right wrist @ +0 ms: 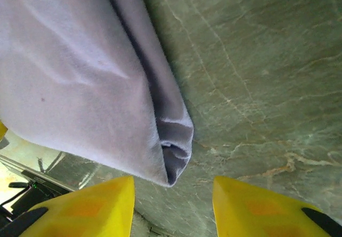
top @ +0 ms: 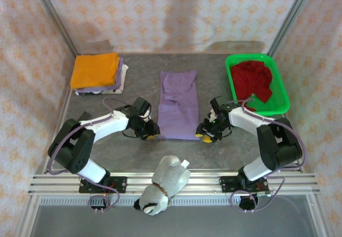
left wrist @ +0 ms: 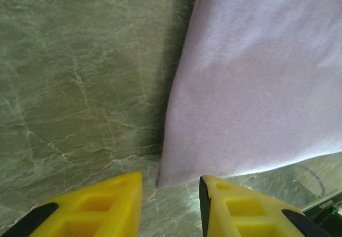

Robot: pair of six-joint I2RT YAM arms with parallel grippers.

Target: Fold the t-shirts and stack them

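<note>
At the table's point(top: 112, 151) middle, the lavender t-shirt point(top: 178, 104) is laid as a long strip. Its near-left corner is faced by the left gripper point(left wrist: 170, 190), its near-right corner by the right gripper point(right wrist: 172, 188) — both spread, nothing gripped. Limp, light cloth is expected; these corners should be pinched.

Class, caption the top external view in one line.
Left gripper and right gripper, jaws open, at near corners of lavender t-shirt; orange t-shirt atop stack, dark red t-shirt in green basket.

Pile point(top: 122, 76) under orange t-shirt point(top: 95, 70) mostly covered, perhaps two garments; lavender t-shirt point(left wrist: 256, 82) edge-cropped in wrist views only.
</note>
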